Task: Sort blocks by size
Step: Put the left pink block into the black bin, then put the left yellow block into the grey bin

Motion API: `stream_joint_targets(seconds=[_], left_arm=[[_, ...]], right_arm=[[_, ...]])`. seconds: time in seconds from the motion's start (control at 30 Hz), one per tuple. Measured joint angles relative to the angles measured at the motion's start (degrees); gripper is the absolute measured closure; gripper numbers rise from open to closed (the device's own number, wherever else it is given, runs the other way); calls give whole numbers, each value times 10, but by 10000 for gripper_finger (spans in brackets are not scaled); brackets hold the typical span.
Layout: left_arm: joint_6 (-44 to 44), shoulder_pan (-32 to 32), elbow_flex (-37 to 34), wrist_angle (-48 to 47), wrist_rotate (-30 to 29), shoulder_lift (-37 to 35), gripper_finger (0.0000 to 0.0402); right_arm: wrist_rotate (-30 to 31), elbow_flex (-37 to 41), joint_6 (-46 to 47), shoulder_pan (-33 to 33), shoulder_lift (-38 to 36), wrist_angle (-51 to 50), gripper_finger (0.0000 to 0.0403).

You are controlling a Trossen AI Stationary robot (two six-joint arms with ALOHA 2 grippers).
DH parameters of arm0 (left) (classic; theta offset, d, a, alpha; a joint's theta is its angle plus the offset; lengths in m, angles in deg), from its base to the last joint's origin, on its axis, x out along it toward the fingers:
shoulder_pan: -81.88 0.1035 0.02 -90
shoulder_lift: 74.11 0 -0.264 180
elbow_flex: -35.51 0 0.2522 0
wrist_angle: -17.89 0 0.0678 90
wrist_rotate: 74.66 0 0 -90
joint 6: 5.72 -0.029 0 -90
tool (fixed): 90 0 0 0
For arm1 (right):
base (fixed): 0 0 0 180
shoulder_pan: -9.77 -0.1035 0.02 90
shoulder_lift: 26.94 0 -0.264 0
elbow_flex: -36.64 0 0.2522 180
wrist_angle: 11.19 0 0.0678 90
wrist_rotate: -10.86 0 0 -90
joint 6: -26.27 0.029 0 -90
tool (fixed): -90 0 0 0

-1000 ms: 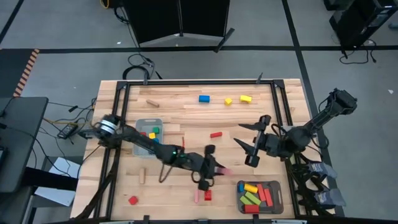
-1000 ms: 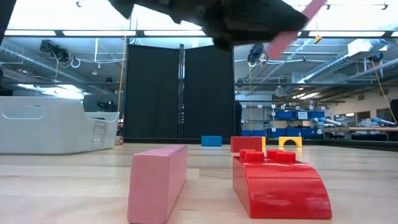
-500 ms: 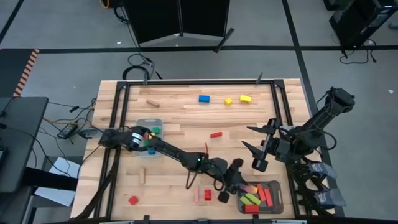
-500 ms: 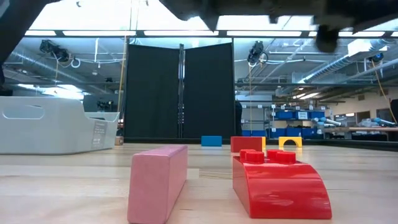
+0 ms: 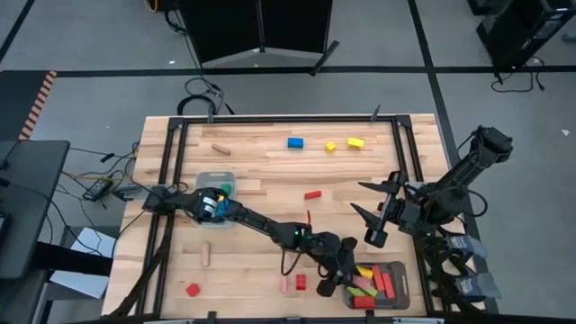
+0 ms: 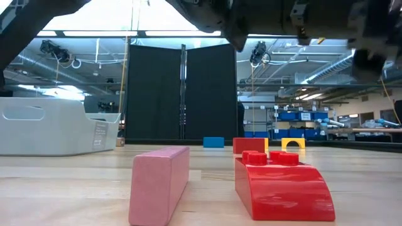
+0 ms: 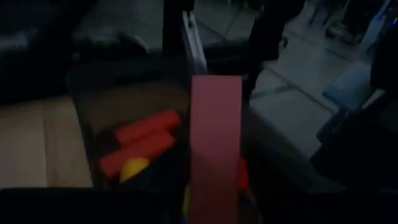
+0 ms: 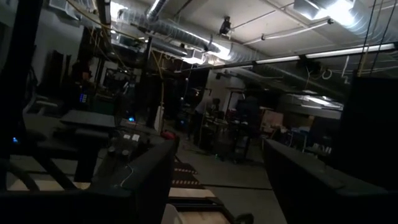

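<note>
Now the step in hand is dropping a long piece into the right tray (image 5: pixel 402 286): the left gripper (image 5: pixel 346 274) hangs over that tray's near-left edge with a pink bar (image 7: pixel 216 143) sticking out nearly level ahead of its fingers, above the bars already inside. Whether the fingers clamp it or have let go I cannot tell. Next, I judge, the bar must fall clear inside the rim, then the arm must lift away for another block. The right gripper (image 5: pixel 360 200) waits just beyond the tray, fingers spread, holding nothing. By count there are two trays, right and left (image 5: pixel 209 176), and nine loose blocks: three red (image 5: pixel 312 194), two yellow (image 5: pixel 355 142), two wood (image 5: pixel 220 148), one blue (image 5: pixel 295 142), one pink (image 5: pixel 286 284). Tray contents are partly hidden.
</note>
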Motion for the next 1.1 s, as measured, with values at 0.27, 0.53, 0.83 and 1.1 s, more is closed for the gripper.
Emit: stream_joint_targets(seconds=[0.27, 0.53, 0.83, 1.1], left_arm=[[-15, 7, 0, -80, -56, -21, 146], [-49, 9, -97, -83, -118, -126, 246], [23, 41, -506, 222, -192, -377, 309], [68, 32, -788, 312, -302, -639, 306]], right_arm=[[12, 0, 0, -2, 0, -4, 147], [36, 0, -2, -7, 0, -7, 147], [38, 1, 27, 12, 2, -27, 147], [60, 1, 194, 138, 34, -149, 151]])
